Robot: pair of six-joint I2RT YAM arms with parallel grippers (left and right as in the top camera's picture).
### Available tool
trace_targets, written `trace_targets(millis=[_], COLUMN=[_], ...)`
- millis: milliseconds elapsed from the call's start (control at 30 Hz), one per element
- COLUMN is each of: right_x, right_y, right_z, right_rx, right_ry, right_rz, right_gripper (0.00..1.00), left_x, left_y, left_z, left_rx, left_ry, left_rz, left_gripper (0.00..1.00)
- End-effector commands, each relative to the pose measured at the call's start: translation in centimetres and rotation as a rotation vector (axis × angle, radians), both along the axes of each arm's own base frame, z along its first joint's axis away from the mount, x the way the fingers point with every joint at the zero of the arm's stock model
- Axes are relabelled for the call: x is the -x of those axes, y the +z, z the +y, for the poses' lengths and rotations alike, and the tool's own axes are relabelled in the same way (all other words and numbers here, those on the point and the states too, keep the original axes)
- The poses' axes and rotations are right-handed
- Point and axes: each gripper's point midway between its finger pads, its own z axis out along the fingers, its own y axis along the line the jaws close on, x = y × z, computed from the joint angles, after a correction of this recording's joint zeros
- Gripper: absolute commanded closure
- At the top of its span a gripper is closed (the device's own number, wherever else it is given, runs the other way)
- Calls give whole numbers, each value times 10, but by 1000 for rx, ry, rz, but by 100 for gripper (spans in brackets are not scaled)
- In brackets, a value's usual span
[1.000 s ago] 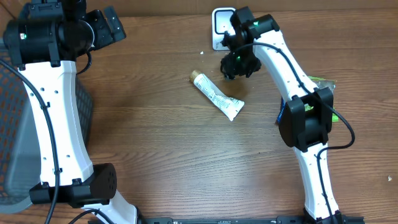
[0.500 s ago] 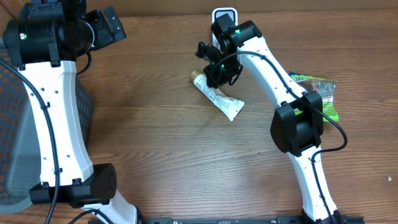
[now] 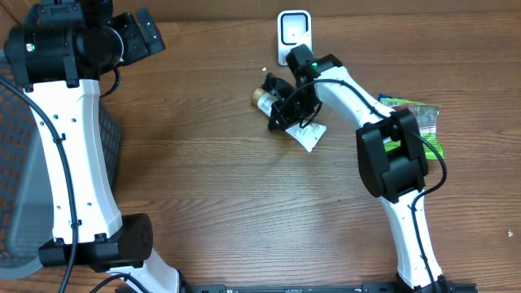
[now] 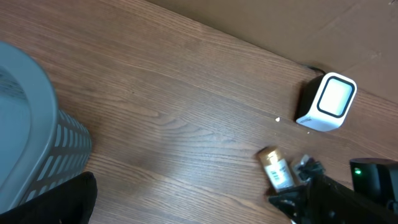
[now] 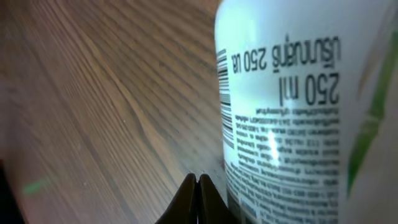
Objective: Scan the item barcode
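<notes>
The item, a white tube [image 3: 308, 135] with a gold cap, lies on the wooden table below the white scanner [image 3: 293, 31]. My right gripper [image 3: 282, 111] sits low over the tube's middle and hides it. In the right wrist view its fingertips [image 5: 198, 185] are pressed together with nothing between them, just left of the tube [image 5: 298, 112], whose barcode [image 5: 224, 93] faces the camera. My left gripper [image 3: 145, 34] is open at the far left, well away. The left wrist view shows the tube [image 4: 277, 171] and the scanner [image 4: 326, 102].
A grey basket [image 3: 16, 163] stands at the table's left edge, also in the left wrist view [image 4: 25, 124]. A green packet [image 3: 422, 120] lies at the right, beside the right arm.
My right gripper swung from beside the scanner down and left onto the tube, and its jaws closed. The left arm has not moved.
</notes>
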Motion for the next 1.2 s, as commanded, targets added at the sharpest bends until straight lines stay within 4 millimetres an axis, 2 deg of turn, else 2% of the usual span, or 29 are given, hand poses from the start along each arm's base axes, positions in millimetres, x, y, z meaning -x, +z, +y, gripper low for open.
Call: trace_targets(millis=[0, 133, 267, 367, 433, 467, 533, 600, 667, 800, 1033, 1133, 1167], right_x=[-7, -7, -9, -13, -20, -26, -38, -48, -48, -39, -32, -33, -33], right_y=[-1, 22, 73, 114, 132, 135, 131, 117, 101, 66, 39, 27, 21], right_z=[-22, -21, -18, -23, -32, -40, -57, -75, -83, -83, -73, -67, -64], right_rx=[-29, -80, -108, -115, -94, -67, -5, 54, 54, 11, -18, -18, -17], right_ry=[-21, -6, -3, -9, -27, -43, -77, -85, -13, 123, 189, 201, 203], right_rz=[8, 7, -36, -90, -143, -173, -212, -233, -244, -239, -226, -224, -218], right_gripper=[96, 96, 87, 61, 39, 34, 21, 11, 9, 10, 12, 16, 20], left_x=[0, 0, 0, 0, 0, 0, 0, 0, 0, 0, 0, 0, 0], left_y=[8, 8, 8, 8, 8, 8, 8, 8, 8, 8, 8, 8, 8], left_z=[-5, -6, -5, -5, -5, -5, -5, -5, -5, -5, -5, -5, -5], left_rx=[4, 4, 4, 4, 4, 4, 4, 4, 4, 4, 4, 4, 4], left_ry=[-6, -6, -6, -6, -6, -6, -6, -6, -6, -6, -6, -6, -6], left_rz=[-24, -24, -24, -24, -24, -24, -24, -24, -24, -24, -24, -24, -24], left_gripper=[0, 0, 0, 0, 0, 0, 0, 0, 0, 0, 0, 0, 0])
